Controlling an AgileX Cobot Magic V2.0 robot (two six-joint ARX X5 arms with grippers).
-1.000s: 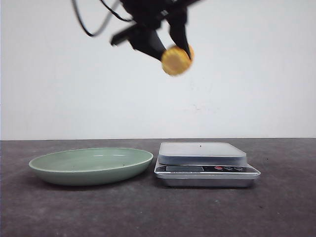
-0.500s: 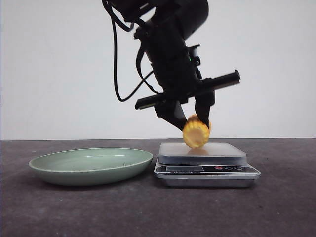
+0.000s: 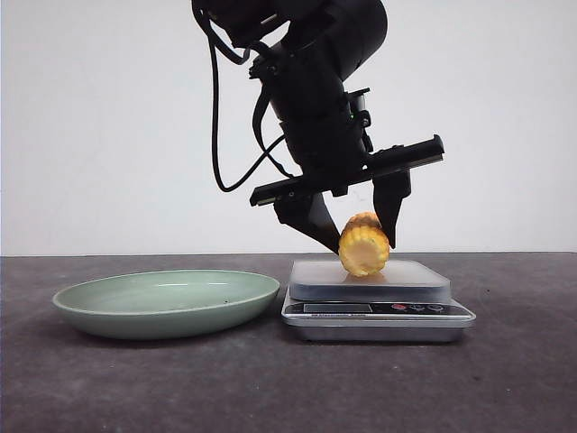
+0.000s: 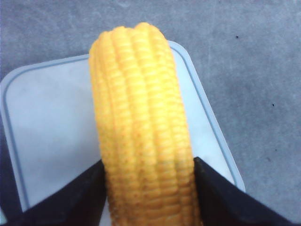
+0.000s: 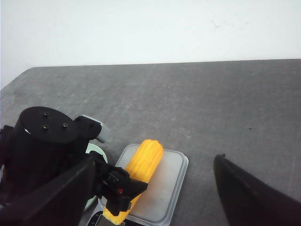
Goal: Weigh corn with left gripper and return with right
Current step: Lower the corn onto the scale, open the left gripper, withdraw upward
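Observation:
The corn (image 3: 363,248) is a short yellow cob lying on the platform of the silver kitchen scale (image 3: 415,275). My left gripper (image 3: 362,245) reaches down from above, its black fingers open on either side of the cob, no longer holding it. In the left wrist view the corn (image 4: 141,132) fills the gap between the fingers of the left gripper (image 4: 148,188), with the scale's platform (image 4: 47,122) under it. My right gripper (image 5: 155,156) is open and empty, high above the table, looking down on the corn (image 5: 146,157) and the scale (image 5: 167,188). It is out of the front view.
A wide, shallow green plate (image 3: 167,302) sits on the dark table just left of the scale, empty. The scale's display and buttons (image 3: 397,308) face the front. A white wall stands behind the table.
My left gripper came down from high above with the corn in it. The cob now rests on the scale's platform, a little lower than half a second ago.

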